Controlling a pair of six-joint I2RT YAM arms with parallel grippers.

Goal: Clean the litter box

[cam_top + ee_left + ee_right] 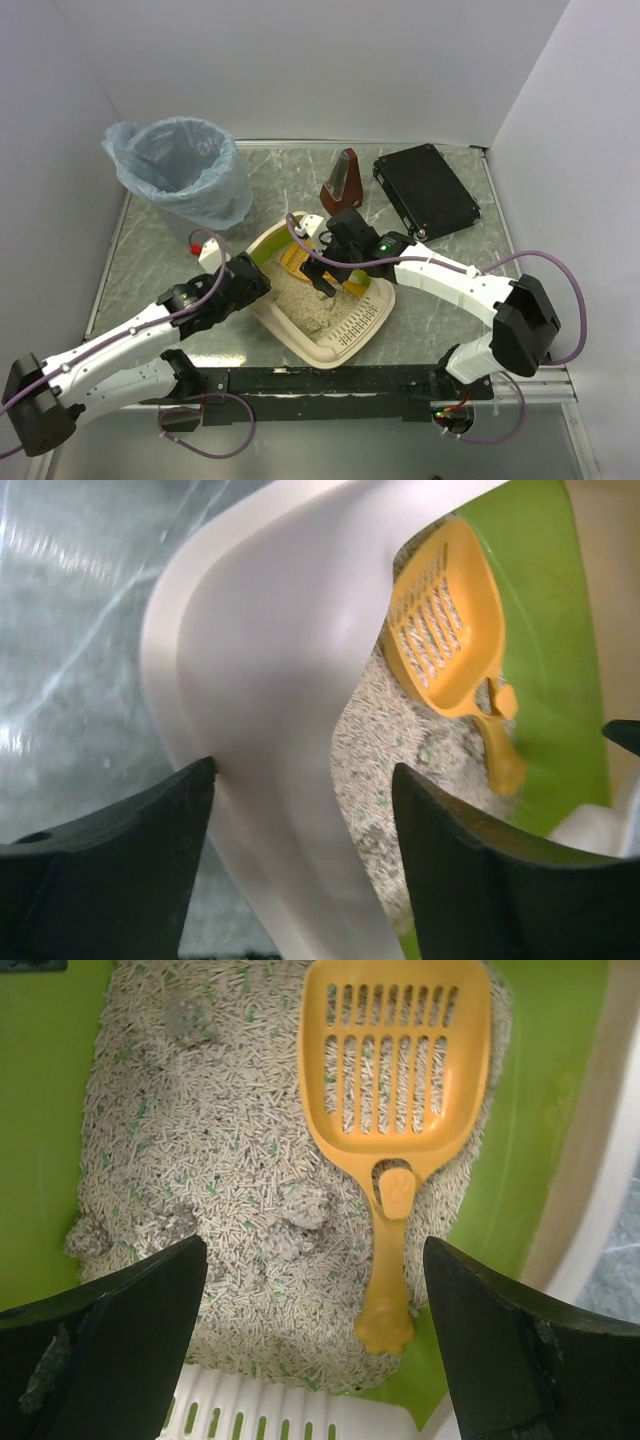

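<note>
One grey worktop [440, 310], open room at right and lower left of the overhead frame. At centre, one litter box [350, 330], long axis running upper left to lower right, slotted ledge at the lower-right end. One blue-lined bin [185, 170] upper left, one black case [425, 190] upper right, both apart from it. Left claw [303, 772] released, astride the box's wall; right claw [312, 1245] released above the handle of one orange scoop [395, 1090] lying on the litter.
</note>
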